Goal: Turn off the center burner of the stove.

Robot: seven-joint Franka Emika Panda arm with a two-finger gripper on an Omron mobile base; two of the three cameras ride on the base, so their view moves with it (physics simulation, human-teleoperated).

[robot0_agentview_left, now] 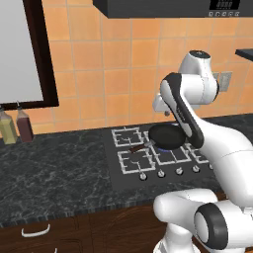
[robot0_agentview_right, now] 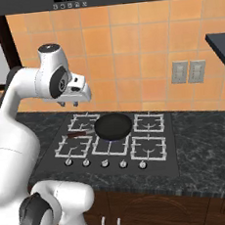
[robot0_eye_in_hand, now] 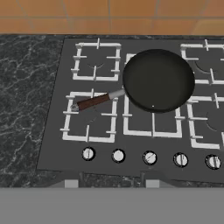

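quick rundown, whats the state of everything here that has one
center burner: lit, a blue flame glows under the pan
pan: empty, upright on the center grate, handle lying over the front left grate
knobs: five in a row, untouched; the middle one's mark sits at a slant
gripper: raised above the stove, holding nothing; jaw spread cannot be told
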